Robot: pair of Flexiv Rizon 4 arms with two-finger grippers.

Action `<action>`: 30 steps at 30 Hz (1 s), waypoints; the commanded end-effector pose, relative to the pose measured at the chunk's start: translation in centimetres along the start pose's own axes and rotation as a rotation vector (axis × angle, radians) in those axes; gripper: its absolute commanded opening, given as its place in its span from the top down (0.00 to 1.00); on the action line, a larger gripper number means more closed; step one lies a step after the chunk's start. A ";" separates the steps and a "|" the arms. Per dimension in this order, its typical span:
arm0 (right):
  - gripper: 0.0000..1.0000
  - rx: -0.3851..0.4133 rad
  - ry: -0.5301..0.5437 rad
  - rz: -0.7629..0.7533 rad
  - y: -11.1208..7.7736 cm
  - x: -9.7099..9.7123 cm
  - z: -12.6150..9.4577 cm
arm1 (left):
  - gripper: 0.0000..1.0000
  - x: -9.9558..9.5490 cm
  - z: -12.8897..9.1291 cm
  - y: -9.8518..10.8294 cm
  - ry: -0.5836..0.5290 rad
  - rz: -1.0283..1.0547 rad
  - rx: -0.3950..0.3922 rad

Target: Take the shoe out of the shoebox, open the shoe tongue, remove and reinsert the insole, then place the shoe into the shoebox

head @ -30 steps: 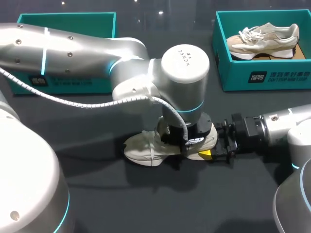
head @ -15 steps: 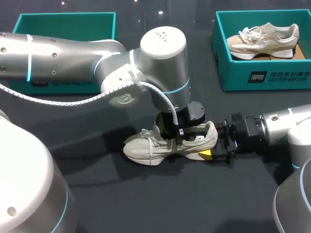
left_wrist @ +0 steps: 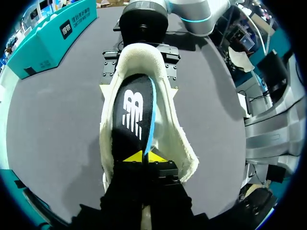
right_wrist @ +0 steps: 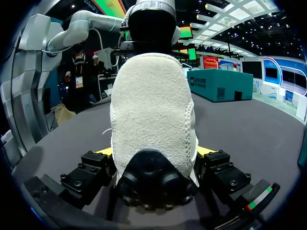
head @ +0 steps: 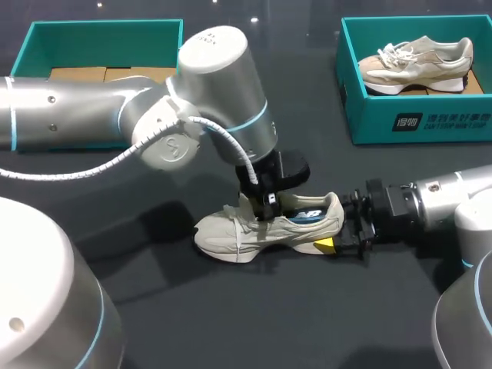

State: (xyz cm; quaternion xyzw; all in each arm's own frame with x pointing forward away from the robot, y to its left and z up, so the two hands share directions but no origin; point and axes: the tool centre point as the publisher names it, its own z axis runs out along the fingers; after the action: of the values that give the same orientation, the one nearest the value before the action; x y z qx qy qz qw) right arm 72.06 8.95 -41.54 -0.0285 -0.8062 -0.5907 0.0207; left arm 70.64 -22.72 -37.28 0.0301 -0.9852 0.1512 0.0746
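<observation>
A cream sneaker (head: 231, 231) lies on the dark table, toe to the left. My left gripper (head: 267, 201) comes down into its opening. In the left wrist view this gripper (left_wrist: 142, 156) is shut on the front end of the black, blue-edged insole (left_wrist: 129, 115), which stands tilted inside the shoe (left_wrist: 177, 139). From the right, my right gripper (head: 332, 244) holds the heel. In the right wrist view the heel (right_wrist: 151, 110) fills the gap of this gripper (right_wrist: 156, 153), with a finger against each side.
A teal shoebox (head: 369, 115) at the back right holds a second sneaker (head: 415, 61). Another teal shoebox (head: 100, 31) at the back left shows only cardboard inside. Open table lies in front of the shoe.
My left arm has drawn back to the left and risen, uncovering the shoe. The insole's blue edge now shows at the shoe's opening. The right arm and shoe have kept still.
</observation>
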 end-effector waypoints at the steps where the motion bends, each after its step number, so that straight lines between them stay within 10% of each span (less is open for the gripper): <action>1: 1.00 0.003 -0.001 0.000 -0.1 0.3 0.1 | 1.00 0.2 -1.0 1.3 0.011 -0.001 0.118; 30: 1.00 0.003 -0.001 0.000 -0.1 0.3 0.1 | 1.00 0.2 -3.4 -0.9 -0.049 0.042 0.308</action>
State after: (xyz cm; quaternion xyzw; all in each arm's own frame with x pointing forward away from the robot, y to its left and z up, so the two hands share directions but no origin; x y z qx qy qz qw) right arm 72.03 8.95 -41.56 -0.0285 -0.8063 -0.5905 0.0206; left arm 71.02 -22.18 -33.82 0.0214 -0.9509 0.3055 0.0456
